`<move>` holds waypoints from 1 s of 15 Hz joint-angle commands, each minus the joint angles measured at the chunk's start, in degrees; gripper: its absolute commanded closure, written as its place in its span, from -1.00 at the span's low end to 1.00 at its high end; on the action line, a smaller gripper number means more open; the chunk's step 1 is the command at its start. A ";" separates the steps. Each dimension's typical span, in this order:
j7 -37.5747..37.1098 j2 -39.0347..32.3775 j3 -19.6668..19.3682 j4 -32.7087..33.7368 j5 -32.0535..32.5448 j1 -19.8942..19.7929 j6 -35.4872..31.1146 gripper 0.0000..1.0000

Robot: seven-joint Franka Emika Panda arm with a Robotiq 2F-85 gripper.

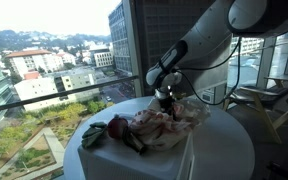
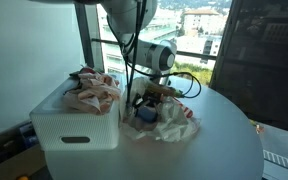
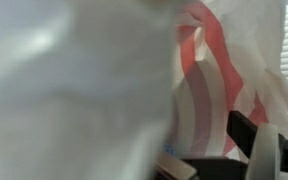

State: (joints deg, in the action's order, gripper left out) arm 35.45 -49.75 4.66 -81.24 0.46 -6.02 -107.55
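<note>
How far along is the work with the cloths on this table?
Done: several cloths already lie heaped atop the white bin. In hand: the gripper is down at the plastic bag on the table, grip unclear. Left: that bag.

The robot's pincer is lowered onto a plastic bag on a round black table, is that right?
Not quite: the table is white, not black, as both exterior views show. The rest holds: the pincer is down at the plastic bag on that round table.
</note>
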 commanded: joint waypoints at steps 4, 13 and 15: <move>9.29 -0.91 1.08 0.51 7.27 0.79 -12.73 -1.00; 15.01 -2.80 2.54 -0.39 5.83 0.92 -22.00 -1.00; 15.45 -2.78 2.34 -0.51 6.19 0.96 -22.08 -1.00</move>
State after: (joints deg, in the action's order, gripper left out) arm 50.61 -52.40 7.41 -81.89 6.48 -5.34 -129.69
